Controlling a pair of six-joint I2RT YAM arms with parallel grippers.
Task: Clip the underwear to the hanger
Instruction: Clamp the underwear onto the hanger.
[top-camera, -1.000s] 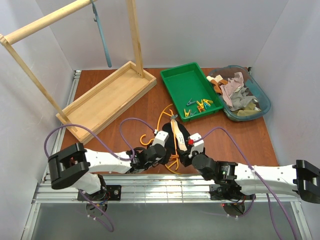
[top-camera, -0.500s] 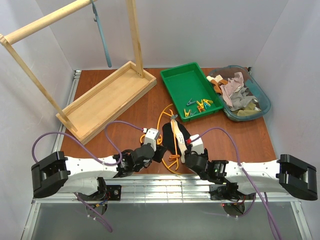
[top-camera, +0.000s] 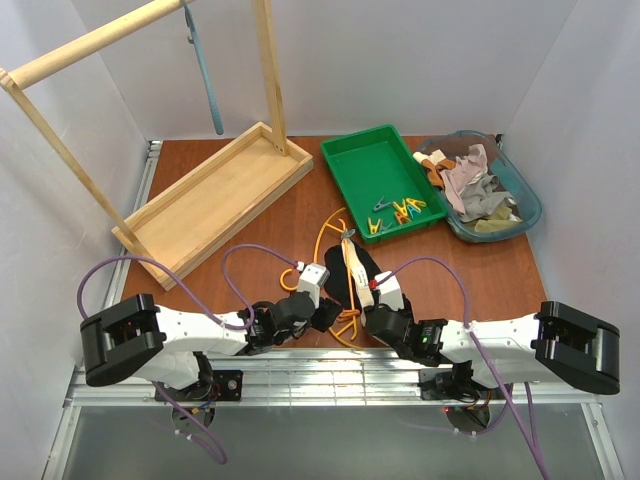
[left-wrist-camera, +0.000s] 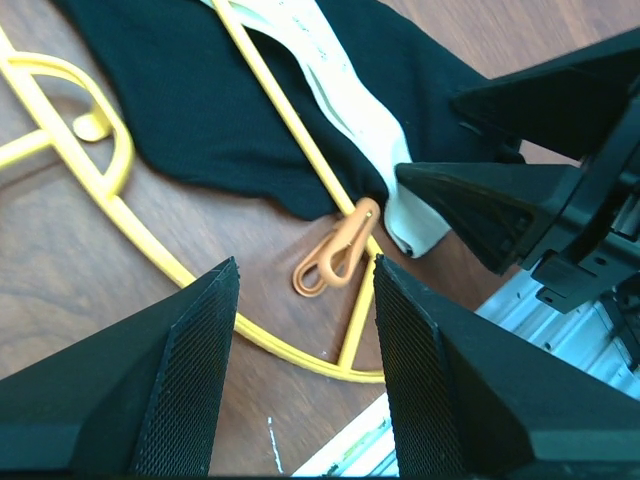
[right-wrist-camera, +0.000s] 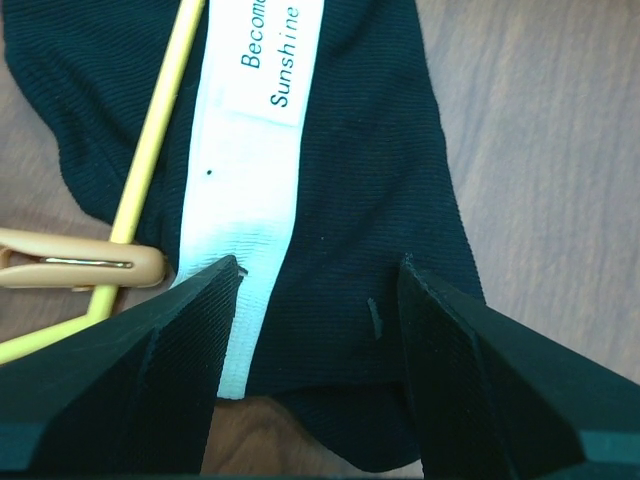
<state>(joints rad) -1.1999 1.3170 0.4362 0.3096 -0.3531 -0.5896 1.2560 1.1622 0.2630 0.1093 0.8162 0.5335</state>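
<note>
Small black fabric underwear (right-wrist-camera: 370, 180) with a cream waistband bearing printed lettering, spread flat on the brown wooden tabletop (right-wrist-camera: 540, 150), thin yellow-orange plastic hanger (right-wrist-camera: 166, 100) laid flat, one arm crossed over the black fabric beside the waistband

From above, the right arm (top-camera: 405, 325) hides the near end of the underwear (top-camera: 365, 268). In the right wrist view the left edge cuts off the orange peg (right-wrist-camera: 70, 268), and the top edge cuts off the print on the waistband (right-wrist-camera: 245, 170).

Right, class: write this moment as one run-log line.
step: clipping underwear to hanger | left claw: open, above peg | right claw: open, above underwear | peg: at hanger corner
</note>
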